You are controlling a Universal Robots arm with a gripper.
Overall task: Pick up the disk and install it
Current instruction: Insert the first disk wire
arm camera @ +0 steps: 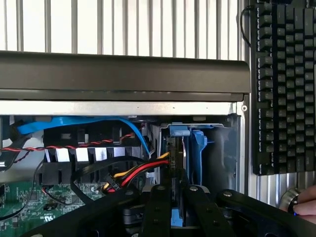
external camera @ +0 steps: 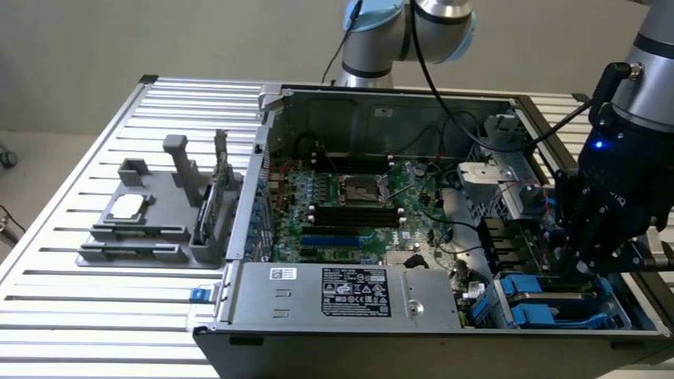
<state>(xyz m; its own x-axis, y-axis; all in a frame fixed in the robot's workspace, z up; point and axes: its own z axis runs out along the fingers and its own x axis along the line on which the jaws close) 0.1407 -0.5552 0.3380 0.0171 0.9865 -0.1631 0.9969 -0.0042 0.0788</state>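
Beige wall (external camera: 158, 31) behind, and in front of it a slatted metal table (external camera: 63, 237) carrying an open computer case (external camera: 316, 355) on its side. From where I stand, the arm (external camera: 411, 31) rises behind the case and its wrist comes in from the exterior view's right. The gripper (external camera: 577, 260) points straight down into the drive bay at that end of the case.

Looking along the wrist, the gripper (arm camera: 174, 190) has its jaws drawn nearly together. The black fingers (arm camera: 157, 207) are clamped across the thin edge of the disk (arm camera: 177, 158). The disk stands on edge in the bay, its blue carrier running alongside it, with a gap between it and the case's corner wall. Red and yellow cables (arm camera: 143, 170) reach the disk's near side, and a flat blue cable (arm camera: 98, 123) arcs above them.

Out on the table, a grey fixture (external camera: 158, 213) sits well apart on the exterior view's left. The motherboard (external camera: 348, 205) fills the middle of the case, and the power supply (external camera: 348, 292) lies along the front wall. More blue carriers (external camera: 537, 304) show in the bay just below the gripper. A black keyboard (arm camera: 284, 84) lies on the slats beyond the case wall, and a person's fingertip (arm camera: 307, 200) shows near it.
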